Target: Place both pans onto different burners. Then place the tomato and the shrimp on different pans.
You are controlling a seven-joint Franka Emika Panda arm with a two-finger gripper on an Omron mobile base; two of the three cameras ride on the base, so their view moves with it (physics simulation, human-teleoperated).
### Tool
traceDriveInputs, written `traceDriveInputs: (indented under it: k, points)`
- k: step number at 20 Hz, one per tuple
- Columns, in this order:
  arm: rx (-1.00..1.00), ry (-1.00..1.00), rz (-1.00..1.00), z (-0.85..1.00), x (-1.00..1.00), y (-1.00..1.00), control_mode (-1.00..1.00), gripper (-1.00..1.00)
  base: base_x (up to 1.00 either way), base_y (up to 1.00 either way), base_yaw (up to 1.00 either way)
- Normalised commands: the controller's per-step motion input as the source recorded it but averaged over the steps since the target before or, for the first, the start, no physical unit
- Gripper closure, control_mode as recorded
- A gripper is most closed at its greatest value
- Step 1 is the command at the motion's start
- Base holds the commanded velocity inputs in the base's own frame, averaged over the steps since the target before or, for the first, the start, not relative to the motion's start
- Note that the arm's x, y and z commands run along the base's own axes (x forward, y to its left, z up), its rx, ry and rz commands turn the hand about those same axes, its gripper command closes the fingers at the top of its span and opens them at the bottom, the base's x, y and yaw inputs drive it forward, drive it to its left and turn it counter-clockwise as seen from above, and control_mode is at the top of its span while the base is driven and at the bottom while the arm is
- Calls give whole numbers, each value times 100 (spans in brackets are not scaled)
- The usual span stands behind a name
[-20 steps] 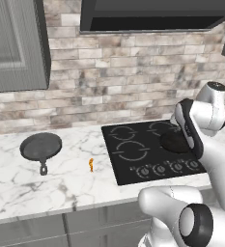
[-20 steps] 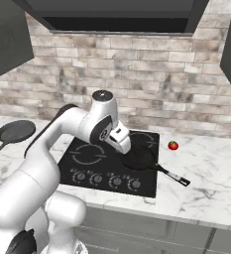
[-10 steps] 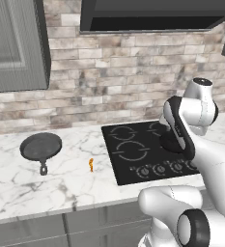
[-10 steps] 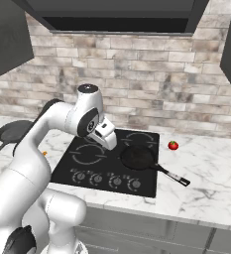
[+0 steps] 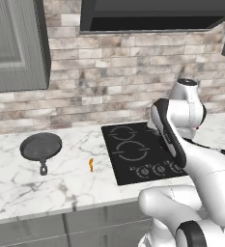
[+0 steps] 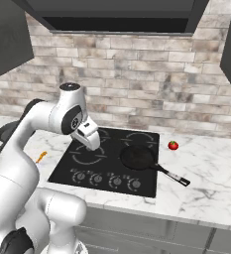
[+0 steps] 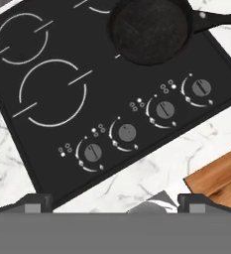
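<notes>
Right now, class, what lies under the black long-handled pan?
The black long-handled pan sits on the glossy cooktop, at its front right. Whatever burner ring is beneath it is covered by the pan.

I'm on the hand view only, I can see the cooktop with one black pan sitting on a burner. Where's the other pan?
Observer: The grey skillet sits on the marble counter to the left of the cooktop, not on any burner.
Operator: And the shrimp?
Observer: The shrimp lies on the counter between the skillet and the cooktop, touching neither.
Operator: The tomato?
Observer: The tomato rests on the counter just right of the cooktop, apart from the black pan.
</notes>
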Motion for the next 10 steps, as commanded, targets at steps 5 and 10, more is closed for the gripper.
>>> traceDriveInputs:
  k: [5, 10]
  points:
    - [0, 4, 2, -3, -7, 53, -100, -100, 0, 0, 0]
    - [-1, 0, 9, -15, -2, 50, -100, -100, 0, 0, 0]
